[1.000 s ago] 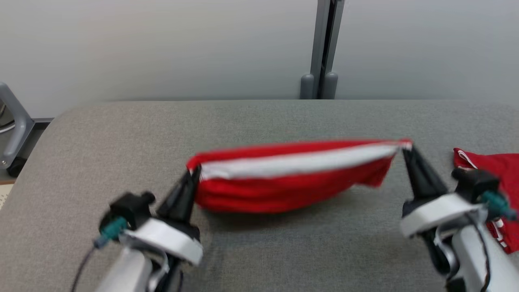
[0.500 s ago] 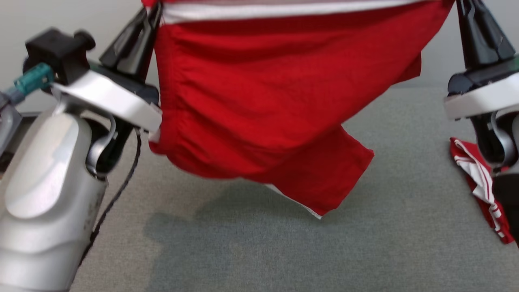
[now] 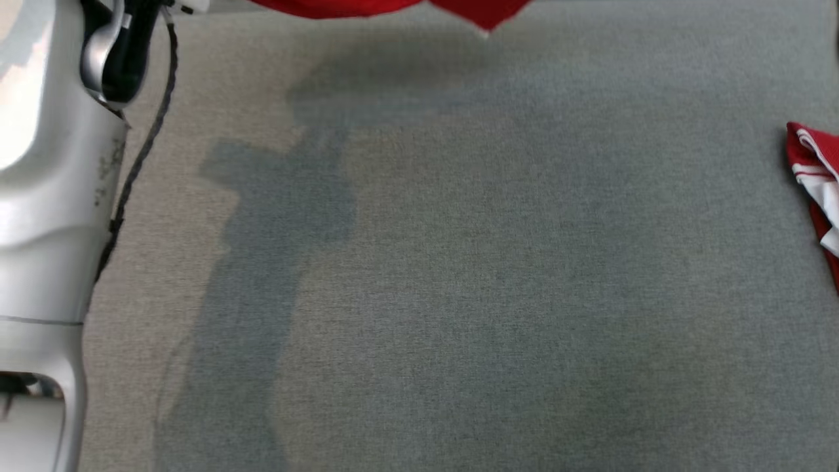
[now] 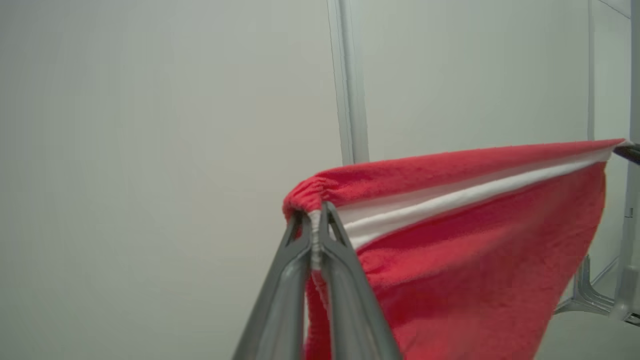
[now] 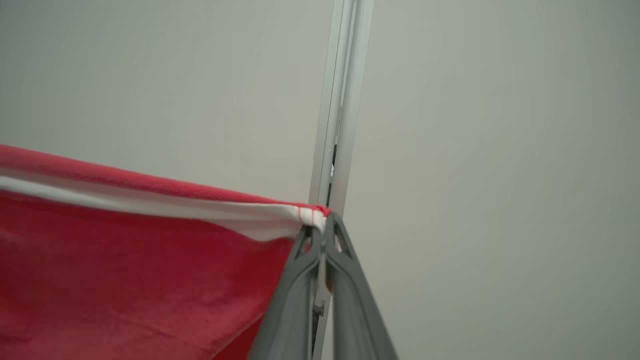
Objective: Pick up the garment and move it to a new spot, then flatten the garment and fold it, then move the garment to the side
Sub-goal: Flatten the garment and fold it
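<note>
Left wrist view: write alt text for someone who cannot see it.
The left end effector is shut on the white-banded top corner of a red garment, which stretches taut toward the view's right edge. Behind are a pale wall and a grey post.

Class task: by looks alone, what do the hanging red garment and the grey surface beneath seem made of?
Red garment: soft, matte fabric, probably knit or fleece; fuzzy nap along its edge, white band. Grey surface: matte woven cloth covering, likely; fine heathered weave shows.
</note>
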Robot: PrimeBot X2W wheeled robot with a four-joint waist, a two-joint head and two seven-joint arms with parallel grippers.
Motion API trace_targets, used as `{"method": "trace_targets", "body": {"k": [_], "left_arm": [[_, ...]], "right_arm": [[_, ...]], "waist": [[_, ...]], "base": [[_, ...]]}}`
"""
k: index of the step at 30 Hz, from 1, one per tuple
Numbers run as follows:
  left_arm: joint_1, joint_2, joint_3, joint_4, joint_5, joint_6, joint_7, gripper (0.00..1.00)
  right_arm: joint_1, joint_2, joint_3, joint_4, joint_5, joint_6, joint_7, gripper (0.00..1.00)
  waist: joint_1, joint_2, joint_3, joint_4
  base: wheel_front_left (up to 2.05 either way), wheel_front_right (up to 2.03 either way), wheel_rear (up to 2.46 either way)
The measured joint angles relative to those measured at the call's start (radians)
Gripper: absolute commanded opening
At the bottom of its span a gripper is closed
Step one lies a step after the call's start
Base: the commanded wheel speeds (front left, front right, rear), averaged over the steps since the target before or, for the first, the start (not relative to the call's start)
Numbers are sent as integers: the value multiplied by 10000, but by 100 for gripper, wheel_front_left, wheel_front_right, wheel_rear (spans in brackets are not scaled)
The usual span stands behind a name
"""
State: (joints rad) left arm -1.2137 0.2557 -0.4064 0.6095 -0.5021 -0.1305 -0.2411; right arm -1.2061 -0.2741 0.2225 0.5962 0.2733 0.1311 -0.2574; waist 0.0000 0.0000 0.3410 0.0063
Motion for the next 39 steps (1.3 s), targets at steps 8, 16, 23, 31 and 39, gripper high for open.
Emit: {"method": "trace_targets", "body": {"k": [8,16,23,31,39], "left_arm": [[2223,-474,-978,1365,-1325,0,-159,0],[5622,-930,-1887,2243,-2606,-2,-190,0],[7665,-1147,-1898,2159,-3093,-4,-205,0],[9606,-1037,-1450,1691,-3076,-6,-203,0],[11318,-911,-395,886,-2614,-12,-203,0]], "right_arm": [[2680,88,614,-479,594,0,-29,0],[6032,-86,1152,-309,1273,0,-29,0],[7684,-86,1116,-397,1227,2,-29,0],[9410,259,1162,-393,1499,8,-29,0],[10783,527,1047,-612,1392,31,-27,0]], "waist": [[0,0,22,-293],[0,0,-573,-391],[0,0,-1343,-371],[0,0,-2653,-324],[0,0,-3811,-268]], "base": [[0,0,0],[0,0,0],[0,0,0],[0,0,0],[0,0,0]]}}
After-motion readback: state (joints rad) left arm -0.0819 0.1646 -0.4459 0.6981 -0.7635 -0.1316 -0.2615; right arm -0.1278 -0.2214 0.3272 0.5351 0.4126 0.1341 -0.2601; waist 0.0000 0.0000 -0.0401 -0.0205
